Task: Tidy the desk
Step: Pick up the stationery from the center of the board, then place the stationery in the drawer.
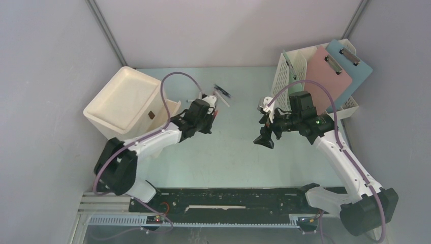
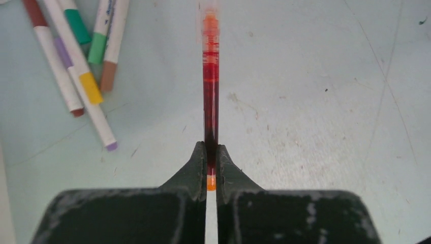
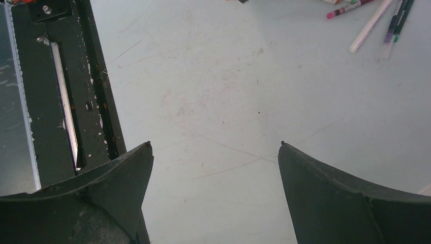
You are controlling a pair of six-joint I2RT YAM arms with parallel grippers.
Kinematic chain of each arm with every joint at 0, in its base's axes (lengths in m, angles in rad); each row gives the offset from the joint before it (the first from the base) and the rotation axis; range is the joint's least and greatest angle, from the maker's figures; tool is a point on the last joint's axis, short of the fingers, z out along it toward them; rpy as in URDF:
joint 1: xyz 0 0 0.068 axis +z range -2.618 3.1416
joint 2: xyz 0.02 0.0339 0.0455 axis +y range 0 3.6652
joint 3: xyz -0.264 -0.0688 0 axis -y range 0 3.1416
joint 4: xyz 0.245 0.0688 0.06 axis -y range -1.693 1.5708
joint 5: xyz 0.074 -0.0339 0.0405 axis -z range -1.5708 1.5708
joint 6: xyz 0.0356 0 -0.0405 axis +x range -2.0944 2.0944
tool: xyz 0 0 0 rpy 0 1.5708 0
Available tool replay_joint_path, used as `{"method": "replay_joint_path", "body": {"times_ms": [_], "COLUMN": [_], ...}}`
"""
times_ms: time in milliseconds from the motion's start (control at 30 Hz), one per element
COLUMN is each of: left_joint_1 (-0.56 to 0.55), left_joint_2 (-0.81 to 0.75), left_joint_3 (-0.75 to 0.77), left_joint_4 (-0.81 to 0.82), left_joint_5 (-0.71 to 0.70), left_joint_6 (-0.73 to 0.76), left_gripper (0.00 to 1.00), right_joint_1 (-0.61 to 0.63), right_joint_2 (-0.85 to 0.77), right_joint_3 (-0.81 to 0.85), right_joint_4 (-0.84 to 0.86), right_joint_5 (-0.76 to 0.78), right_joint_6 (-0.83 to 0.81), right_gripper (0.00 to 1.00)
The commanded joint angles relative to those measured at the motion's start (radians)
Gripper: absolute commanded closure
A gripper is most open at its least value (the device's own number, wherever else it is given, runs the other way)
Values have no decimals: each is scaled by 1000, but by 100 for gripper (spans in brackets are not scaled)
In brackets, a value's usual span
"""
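Observation:
The desk point(image 1: 228, 152) is a pale mint-green tabletop with grey walls. My left gripper point(image 2: 211, 147) is shut on a thin red pen point(image 2: 210, 86) with orange ends, which points straight out ahead of the fingers over the desk. In the top view this gripper point(image 1: 211, 105) is near the middle of the desk, a little left of centre. Several loose markers point(image 2: 76, 66) lie just to its left on the desk. My right gripper point(image 3: 214, 145) is open and empty above bare desk; in the top view it point(image 1: 264, 138) is right of centre.
A white box-shaped bin point(image 1: 127, 101) stands at the back left. A white perforated file rack point(image 1: 297, 76) at the back right holds a pink clipboard point(image 1: 328, 76) and a blue clipboard point(image 1: 356, 63). The black rail point(image 3: 61, 101) runs along the front edge. Markers point(image 3: 376, 15) also show far from the right gripper.

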Motion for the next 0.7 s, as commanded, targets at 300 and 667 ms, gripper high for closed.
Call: {"method": "replay_joint_path", "body": {"times_ms": [300,667], "left_joint_1": [-5,16], "left_joint_2": [-475,-496], "left_joint_3": [-178,-157], "left_joint_4": [-53,-226], "left_joint_5": [-349,-728], "left_joint_6": [-12,4], "left_gripper": [100,100], "right_joint_1": [5,6], "right_joint_2": [-2,8], "right_joint_3": [-1,-2], "right_joint_4": [-2,-2], "right_joint_5": [-5,-8], "right_joint_6": [-17,-16], "right_gripper": [0,0]}}
